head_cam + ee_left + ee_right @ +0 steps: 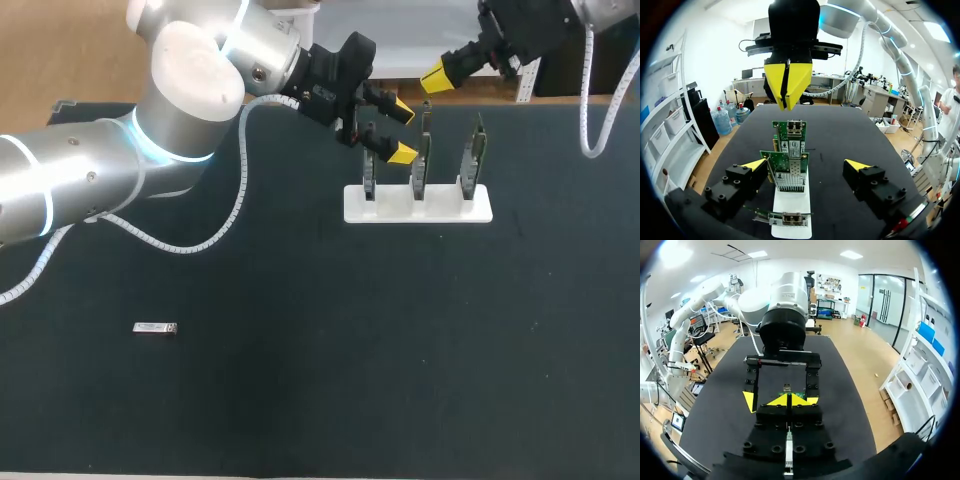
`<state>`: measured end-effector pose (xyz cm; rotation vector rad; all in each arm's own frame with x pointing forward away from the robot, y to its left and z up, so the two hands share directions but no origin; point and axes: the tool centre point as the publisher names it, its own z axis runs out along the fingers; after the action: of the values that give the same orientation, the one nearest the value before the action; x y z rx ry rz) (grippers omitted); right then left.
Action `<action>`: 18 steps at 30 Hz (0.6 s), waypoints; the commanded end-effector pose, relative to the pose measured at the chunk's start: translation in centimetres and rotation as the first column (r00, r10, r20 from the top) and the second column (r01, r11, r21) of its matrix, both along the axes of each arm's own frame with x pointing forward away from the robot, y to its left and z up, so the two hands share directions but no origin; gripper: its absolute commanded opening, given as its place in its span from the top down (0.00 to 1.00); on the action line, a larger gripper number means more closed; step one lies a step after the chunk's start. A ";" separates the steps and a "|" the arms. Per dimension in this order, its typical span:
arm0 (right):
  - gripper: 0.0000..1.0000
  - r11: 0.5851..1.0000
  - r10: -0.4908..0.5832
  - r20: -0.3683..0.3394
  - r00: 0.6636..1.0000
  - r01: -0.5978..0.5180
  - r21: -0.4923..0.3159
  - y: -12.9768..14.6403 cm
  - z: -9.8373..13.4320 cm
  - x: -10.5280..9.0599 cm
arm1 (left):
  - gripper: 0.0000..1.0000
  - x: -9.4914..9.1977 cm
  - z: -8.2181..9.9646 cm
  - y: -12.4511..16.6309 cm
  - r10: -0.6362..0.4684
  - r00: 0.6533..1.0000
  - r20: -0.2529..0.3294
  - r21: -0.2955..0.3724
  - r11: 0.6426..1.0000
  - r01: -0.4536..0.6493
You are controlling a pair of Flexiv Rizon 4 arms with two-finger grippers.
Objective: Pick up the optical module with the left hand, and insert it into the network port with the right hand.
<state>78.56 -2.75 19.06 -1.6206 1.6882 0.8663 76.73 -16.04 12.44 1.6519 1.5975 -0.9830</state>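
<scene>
The small silver optical module (155, 328) lies flat on the black table at the front left, far from both grippers. Three green network cards (420, 160) stand upright in a white stand (385, 207) at the back middle. My left gripper (401, 131) hovers open over the stand's left end. In the left wrist view the middle card (789, 172) appears between its fingers, farther back. My right gripper (437, 77) hangs above and behind the cards, its yellow tips pressed together with nothing visible between them. From the right wrist, the right gripper (788, 400) faces the left arm.
The black table (330, 360) spreads wide between the module and the stand. My left arm's white cable (235, 215) loops down over the table at the left. The right arm's cable (600, 120) hangs at the back right.
</scene>
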 end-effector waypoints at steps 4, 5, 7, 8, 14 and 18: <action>1.00 1.000 0.004 -0.021 1.000 -0.004 -0.008 0.1 -0.6 0.3 | 0.00 0.1 0.0 0.0 -0.003 1.000 0.000 0.001 1.000 0.003; 1.00 1.000 0.005 -0.024 1.000 -0.005 -0.012 0.1 -0.7 0.3 | 0.00 0.1 0.0 0.0 -0.003 1.000 0.000 0.001 1.000 0.003; 1.00 1.000 0.005 -0.031 1.000 -0.005 -0.014 0.1 -0.9 0.3 | 0.00 0.1 0.0 0.0 -0.003 1.000 0.000 0.001 1.000 0.003; 1.00 1.000 0.005 -0.032 0.999 -0.005 -0.014 0.1 -1.0 0.3 | 0.00 0.1 0.0 0.0 -0.003 1.000 0.000 0.001 1.000 0.003; 1.00 1.000 -0.001 -0.049 0.999 0.000 -0.018 0.0 -1.6 0.1 | 0.00 0.1 0.0 0.0 -0.003 1.000 0.000 0.001 1.000 0.003; 1.00 1.000 -0.008 -0.060 0.998 0.007 -0.022 -0.1 -2.0 0.0 | 0.00 0.1 0.0 0.0 -0.003 1.000 0.000 0.001 1.000 0.003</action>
<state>78.53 -2.90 17.27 -1.6175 1.7481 0.9034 76.73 -16.04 12.44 1.6519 1.5975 -0.9830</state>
